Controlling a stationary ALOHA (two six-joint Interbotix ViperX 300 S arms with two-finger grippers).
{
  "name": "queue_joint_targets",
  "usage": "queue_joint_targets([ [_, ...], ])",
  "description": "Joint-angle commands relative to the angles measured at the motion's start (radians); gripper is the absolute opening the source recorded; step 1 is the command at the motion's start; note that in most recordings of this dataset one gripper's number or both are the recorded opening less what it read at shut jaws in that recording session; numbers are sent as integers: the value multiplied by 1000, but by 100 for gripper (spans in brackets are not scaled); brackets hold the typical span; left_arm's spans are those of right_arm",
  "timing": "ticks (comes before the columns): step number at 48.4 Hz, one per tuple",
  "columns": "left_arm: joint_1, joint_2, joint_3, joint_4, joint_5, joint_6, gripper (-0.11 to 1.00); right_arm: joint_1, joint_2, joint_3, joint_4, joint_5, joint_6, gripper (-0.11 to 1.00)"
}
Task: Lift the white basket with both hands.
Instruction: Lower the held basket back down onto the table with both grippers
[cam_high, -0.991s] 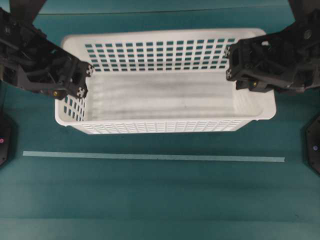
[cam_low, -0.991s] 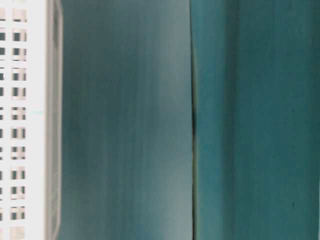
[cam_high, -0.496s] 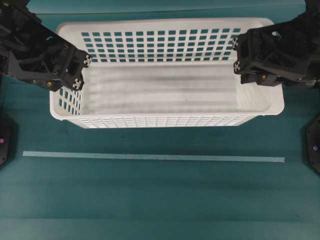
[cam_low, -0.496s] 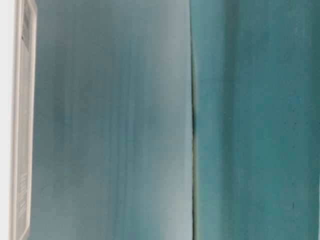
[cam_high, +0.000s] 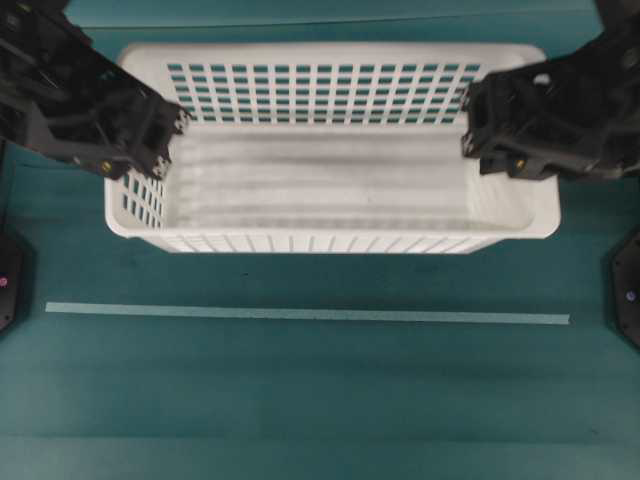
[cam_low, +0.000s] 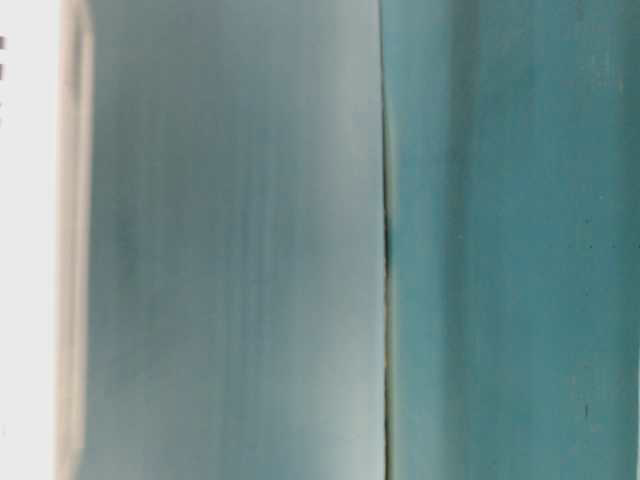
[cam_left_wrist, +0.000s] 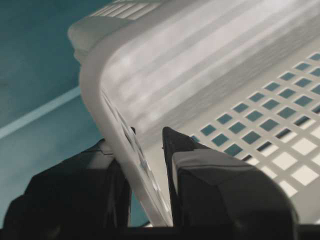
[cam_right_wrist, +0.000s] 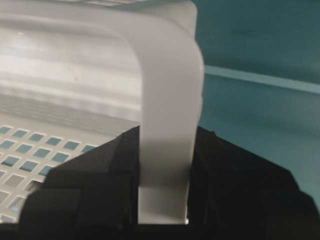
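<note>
Overhead view: the white basket (cam_high: 330, 150) is held in the air above the teal table, beyond the pale tape strip (cam_high: 300, 314). At its left end, the left gripper (cam_high: 160, 140) clamps the rim; the right gripper (cam_high: 478, 130) clamps the opposite rim.

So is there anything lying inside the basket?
No: the overhead view shows the white basket holding nothing, only its bare ribbed floor.

The white basket (cam_high: 330, 190) looks like smooth moulded plastic with a faint sheen, its floor streaked with dull grey scuffs. The left tool (cam_left_wrist: 145, 165) and right tool (cam_right_wrist: 162, 200) are matt black plastic. The bench (cam_high: 300, 390) has a matt teal covering crossed by a paler strip (cam_high: 305, 314).
</note>
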Motion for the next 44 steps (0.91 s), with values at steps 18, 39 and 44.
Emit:
queue_joint_targets([
  [18,0,-51,383,5,-291,2,16,12,2,273,15,-206,25,22],
  [39,0,-35,618,3,-517,-48,15,26,49,534,60,-500,67,22],
  [44,0,-18,643,5,-537,-48,15,26,71,565,63,-555,67,22],
])
